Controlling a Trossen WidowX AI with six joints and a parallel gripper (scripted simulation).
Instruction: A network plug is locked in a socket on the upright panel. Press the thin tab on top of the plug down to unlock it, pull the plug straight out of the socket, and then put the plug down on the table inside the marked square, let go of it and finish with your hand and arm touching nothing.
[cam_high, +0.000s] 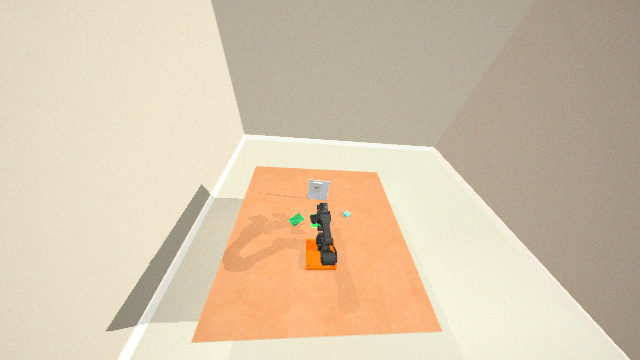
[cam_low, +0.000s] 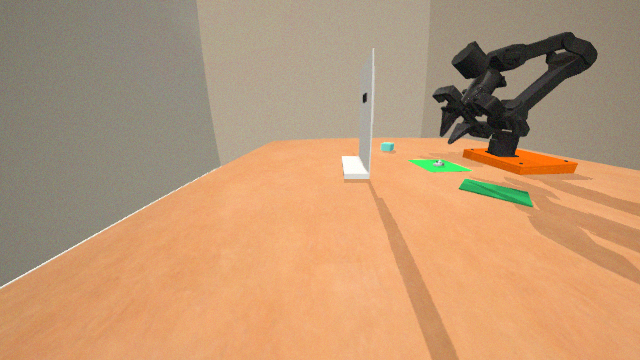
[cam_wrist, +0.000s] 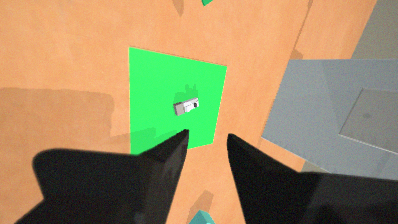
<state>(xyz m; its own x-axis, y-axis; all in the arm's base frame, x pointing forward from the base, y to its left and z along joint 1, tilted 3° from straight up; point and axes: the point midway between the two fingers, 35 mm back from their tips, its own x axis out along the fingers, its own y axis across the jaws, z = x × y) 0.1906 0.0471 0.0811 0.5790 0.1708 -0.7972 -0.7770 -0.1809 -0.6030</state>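
Your one black robot arm (cam_high: 325, 230) (cam_low: 542, 47) stands on a single orange base plate (cam_high: 313, 265) (cam_low: 547, 168), bent over so that its claw (cam_high: 313, 219) (cam_low: 446, 139) (cam_wrist: 208, 136) points down from above the table (cam_high: 320, 310) (cam_low: 250, 250) (cam_wrist: 65, 65). The claw is partly open, its two dark fingers apart with nothing between them.

The one network plug (cam_low: 438, 163) (cam_wrist: 186, 104), small, white and grey, lies on the one bright green marked square (cam_high: 315, 225) (cam_low: 425, 165) (cam_wrist: 150, 85). In the wrist view it is wholly inside the edges, set at a slant. It rests there, most likely, because that is where you were asked to leave it; the claw is raised clear of it, probably so that your arm ends touching nothing. Unlocking, pulling and placing look finished, and only a safe, still hold seems left. Dropping the claw again could nudge the plug.

One upright panel (cam_high: 325, 194) (cam_low: 366, 120) (cam_wrist: 305, 105) stands well apart from the claw on one white foot (cam_low: 355, 175), which presumably keeps it from tipping when a plug is pulled. It shows one small dark opening on the side facing the exterior view.

Two other things lie on the table, away from the plug: one darker green flat piece (cam_high: 296, 219) (cam_low: 495, 192) and one turquoise block (cam_high: 347, 214) (cam_low: 387, 147) (cam_wrist: 202, 218). Neither seems to have a part in your task.
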